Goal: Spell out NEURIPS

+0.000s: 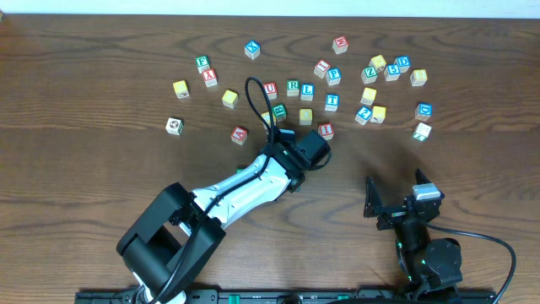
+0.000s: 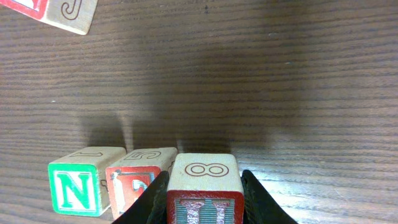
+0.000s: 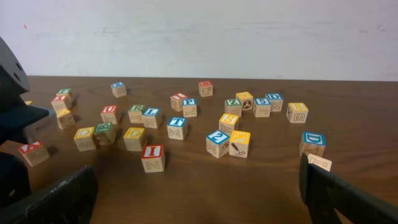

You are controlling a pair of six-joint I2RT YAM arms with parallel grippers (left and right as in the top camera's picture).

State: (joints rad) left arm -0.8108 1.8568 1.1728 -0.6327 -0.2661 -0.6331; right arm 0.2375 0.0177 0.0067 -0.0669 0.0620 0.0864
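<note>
In the left wrist view my left gripper [image 2: 203, 198] is shut on a red-framed block [image 2: 203, 171] with an 8 on top. Its front letter is cut off and looks like an H. The block rests at the right end of a row, after a green N block [image 2: 76, 186] and a red E block [image 2: 132, 180]. In the overhead view the left gripper [image 1: 312, 148] hides this row. A red I block [image 1: 326, 130] lies just beyond it. A blue P block [image 1: 334, 75], a green R block [image 1: 292, 86] and a yellow S block [image 3: 228, 122] lie loose. My right gripper [image 3: 199, 199] is open and empty.
Many other letter blocks are scattered across the far half of the table [image 1: 101, 169], from a yellow one [image 1: 180, 88] at the left to a white one [image 1: 422, 131] at the right. The left arm's black cable [image 1: 257, 101] loops over the blocks. A J-marked block [image 2: 71, 14] sits beyond the row.
</note>
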